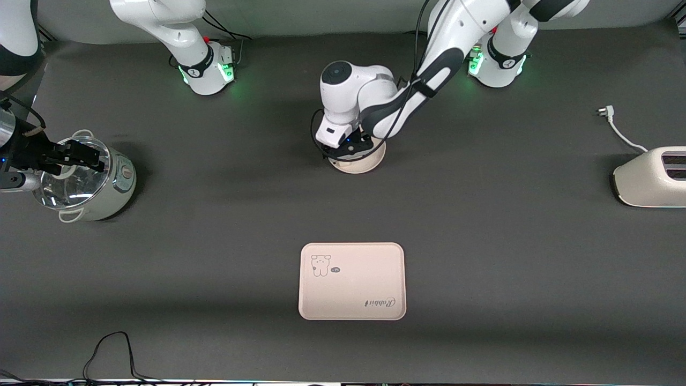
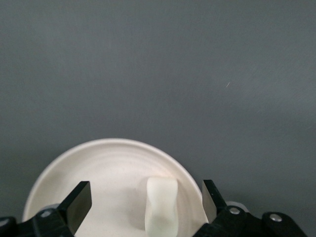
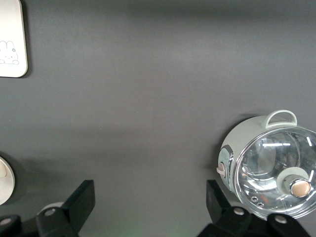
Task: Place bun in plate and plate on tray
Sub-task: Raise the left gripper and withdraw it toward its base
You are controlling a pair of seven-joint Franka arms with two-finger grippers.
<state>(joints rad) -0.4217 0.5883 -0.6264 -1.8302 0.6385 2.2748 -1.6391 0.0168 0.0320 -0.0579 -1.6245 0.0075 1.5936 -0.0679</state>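
Observation:
The round cream-white plate (image 1: 360, 164) stands in the middle of the table, farther from the front camera than the tray (image 1: 351, 281). My left gripper (image 1: 351, 150) hangs low over the plate and covers most of it in the front view. In the left wrist view the off-white bun (image 2: 162, 205) lies on the plate (image 2: 111, 153) between the left gripper's (image 2: 145, 193) open fingers, touching neither. My right gripper (image 1: 86, 156) waits open and empty high above the table beside the pot on the right arm's side, and the right gripper (image 3: 148, 197) shows only bare table between its fingers.
A pale green pot with a glass lid (image 1: 91, 185) stands on the right arm's side of the table. A cream toaster (image 1: 651, 177) with its white cord and plug (image 1: 616, 128) sits on the left arm's side of the table. A black cable (image 1: 112, 348) loops by the table's front edge.

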